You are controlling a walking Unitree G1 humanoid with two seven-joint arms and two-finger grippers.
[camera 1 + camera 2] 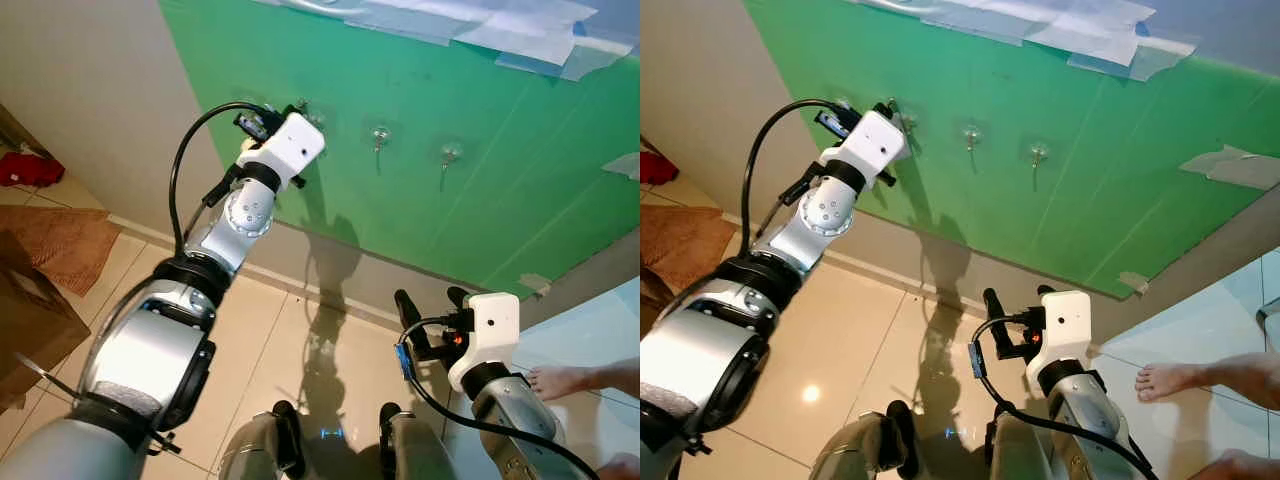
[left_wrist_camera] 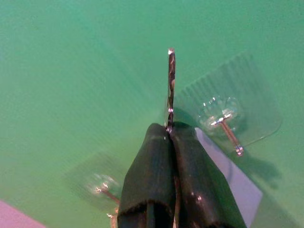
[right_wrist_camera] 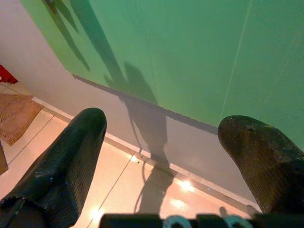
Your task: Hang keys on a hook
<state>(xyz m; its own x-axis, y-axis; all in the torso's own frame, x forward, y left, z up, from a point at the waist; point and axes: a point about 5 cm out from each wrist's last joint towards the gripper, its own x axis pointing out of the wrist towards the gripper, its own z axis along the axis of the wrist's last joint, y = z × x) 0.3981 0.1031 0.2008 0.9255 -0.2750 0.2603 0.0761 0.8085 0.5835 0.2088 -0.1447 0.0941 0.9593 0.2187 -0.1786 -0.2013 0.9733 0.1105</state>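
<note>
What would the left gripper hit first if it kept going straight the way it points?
Probably the green wall: the left gripper, shut on a key, points at bare wall beside a clear hook. Depth is unclear.

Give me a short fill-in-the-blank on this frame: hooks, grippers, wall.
1. The panel carrying the hooks is coloured ____.
2. The number of clear hooks on it is ____.
3. The left gripper is shut on a thin ____ piece.
4. The right gripper hangs low with fingers ____.

Missing words: green; three; metal; open
</note>
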